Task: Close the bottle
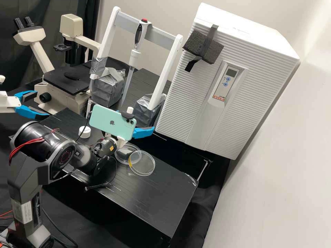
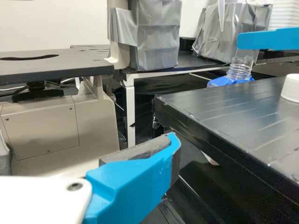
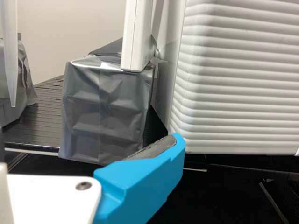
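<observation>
Fingers (image 1: 29,112) of the left gripper (image 1: 42,104) stand spread with nothing between them, off the left end of the bench (image 1: 155,196) and beside the microscope (image 1: 58,86). The right gripper (image 2: 243,58) is wide open too, with no bottle between its fingers. The bottle is upright with its threaded neck bare, near the taped block (image 1: 146,110) at the back of the bench. What it rests on I cannot tell. The white cap (image 1: 84,131) sits on the bench near its left end, well apart from the bottle.

Judging from this, the left gripper must fetch the cap, and most of the risk lies there. The cap is low and round, so fingers closing off-centre could flick it across the smooth top or over the nearby edge. In its own view the left gripper looks about level with the bench top, so a straight reach could knock the bench edge.

A cap carried tilted would cross the threads and jam or sit loose. Turning it may twist the bottle in the right gripper if its hold, once taken, is light. Two clear dishes (image 1: 141,163) lie just beside the right arm's wrist and could be swept aside if that arm shifts.
</observation>
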`<move>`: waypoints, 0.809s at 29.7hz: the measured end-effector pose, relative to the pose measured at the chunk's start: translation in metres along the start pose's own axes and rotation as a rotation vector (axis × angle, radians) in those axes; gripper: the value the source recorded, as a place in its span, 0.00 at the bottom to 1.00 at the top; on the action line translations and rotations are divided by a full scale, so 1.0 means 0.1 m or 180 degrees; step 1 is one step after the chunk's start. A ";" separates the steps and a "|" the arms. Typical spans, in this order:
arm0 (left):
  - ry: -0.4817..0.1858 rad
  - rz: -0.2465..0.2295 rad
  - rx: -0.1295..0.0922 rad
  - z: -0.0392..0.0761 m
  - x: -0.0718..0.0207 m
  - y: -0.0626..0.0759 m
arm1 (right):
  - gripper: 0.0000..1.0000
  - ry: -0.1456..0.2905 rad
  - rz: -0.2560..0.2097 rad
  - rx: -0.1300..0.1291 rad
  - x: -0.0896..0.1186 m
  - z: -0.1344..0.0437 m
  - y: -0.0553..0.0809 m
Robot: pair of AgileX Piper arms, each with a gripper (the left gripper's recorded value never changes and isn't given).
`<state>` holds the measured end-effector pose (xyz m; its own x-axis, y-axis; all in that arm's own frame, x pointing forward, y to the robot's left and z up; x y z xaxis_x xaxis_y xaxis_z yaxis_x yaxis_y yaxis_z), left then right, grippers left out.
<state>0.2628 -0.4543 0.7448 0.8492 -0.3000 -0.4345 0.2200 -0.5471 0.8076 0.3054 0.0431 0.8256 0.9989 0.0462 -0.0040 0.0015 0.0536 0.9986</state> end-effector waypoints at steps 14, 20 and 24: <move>-0.0013 -0.0005 0.0004 0.01 0.002 0.00 | 1.00 0.0000 0.0000 0.0000 0.00 0.00 0.00; -0.0027 -0.0050 -0.0008 0.00 0.009 -0.04 | 1.00 0.0000 0.0000 0.0000 0.00 0.00 0.00; -0.0027 -0.0051 -0.0009 0.00 0.009 -0.04 | 1.00 0.0000 0.0000 0.0000 0.00 0.00 0.00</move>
<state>0.2627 -0.4525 0.7412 0.8415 -0.2977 -0.4508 0.2349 -0.5498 0.8016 0.3054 0.0431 0.8256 0.9989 0.0462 -0.0040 0.0015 0.0536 0.9986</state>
